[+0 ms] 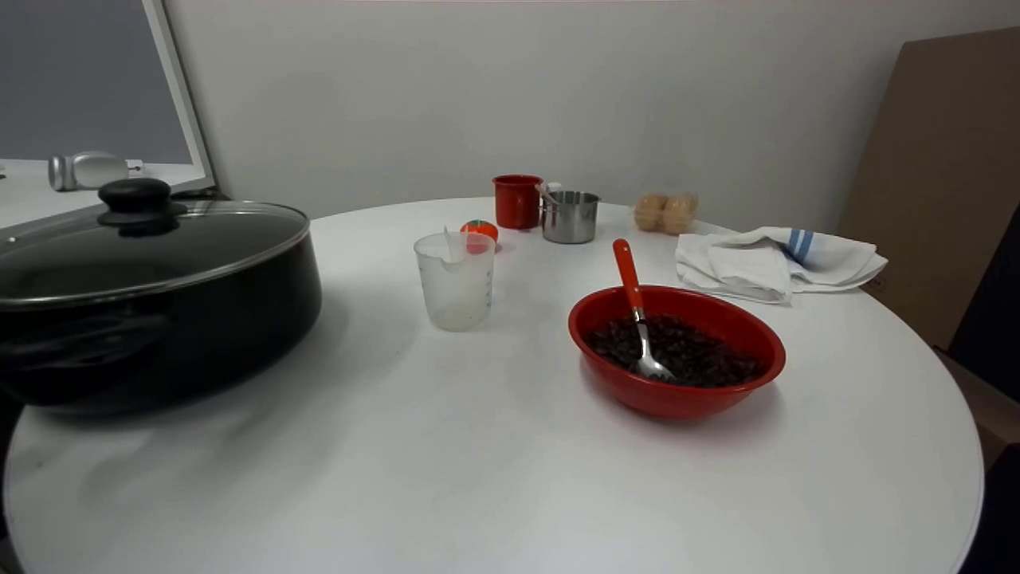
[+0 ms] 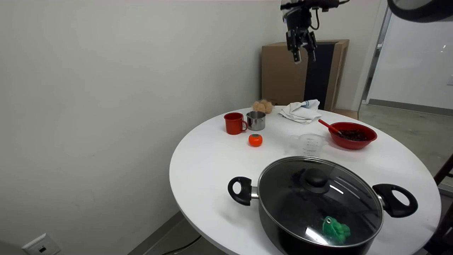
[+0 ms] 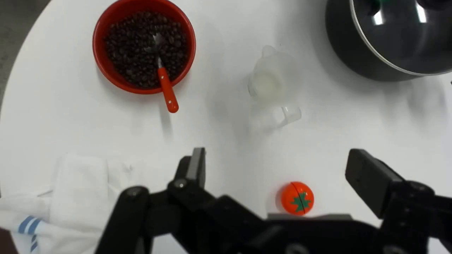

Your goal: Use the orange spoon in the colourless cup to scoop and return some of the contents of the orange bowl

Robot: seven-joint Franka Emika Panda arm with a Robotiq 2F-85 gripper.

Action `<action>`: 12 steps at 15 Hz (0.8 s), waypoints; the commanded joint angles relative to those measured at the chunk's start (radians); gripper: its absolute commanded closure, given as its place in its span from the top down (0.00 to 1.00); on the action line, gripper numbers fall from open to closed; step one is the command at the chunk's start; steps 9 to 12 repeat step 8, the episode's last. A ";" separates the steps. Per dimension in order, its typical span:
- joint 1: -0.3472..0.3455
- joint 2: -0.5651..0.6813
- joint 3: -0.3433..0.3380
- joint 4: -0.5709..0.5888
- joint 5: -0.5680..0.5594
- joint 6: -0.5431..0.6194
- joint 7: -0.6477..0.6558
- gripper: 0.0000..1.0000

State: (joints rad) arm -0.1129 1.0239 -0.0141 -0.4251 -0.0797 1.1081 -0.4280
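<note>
On the table (image 1: pixel 478 470), which is round and white, the orange spoon (image 1: pixel 636 305) leans on the rim of the orange bowl (image 1: pixel 677 403), its scoop among the contents (image 1: pixel 705 355). Near the bowl stands the colourless cup (image 1: pixel 454 291). Above, the end effector (image 2: pixel 305 59) hangs with its jaws wide apart.

A wide red-orange bowl (image 1: pixel 676 401) holds small, nearly black beans (image 3: pixel 136 51) and 1 metal spoon (image 1: pixel 637 309), its red-orange handle slanting over the bowl's rim. 1 colourless, tapered, translucent cup (image 1: pixel 456 288) stands upright, apart from the bowl.
</note>
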 commanded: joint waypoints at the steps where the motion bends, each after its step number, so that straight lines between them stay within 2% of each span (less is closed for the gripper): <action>1: 0.033 -0.090 0.013 0.004 0.029 0.077 0.128 1.00; 4: 0.100 -0.128 -0.015 0.011 -0.022 0.160 0.195 1.00; 5: 0.065 -0.125 0.002 -0.009 0.004 0.136 0.152 1.00; 8: 0.104 -0.141 -0.007 -0.009 -0.010 0.153 0.187 1.00; 12: 0.104 -0.141 -0.007 -0.009 -0.010 0.153 0.187 1.00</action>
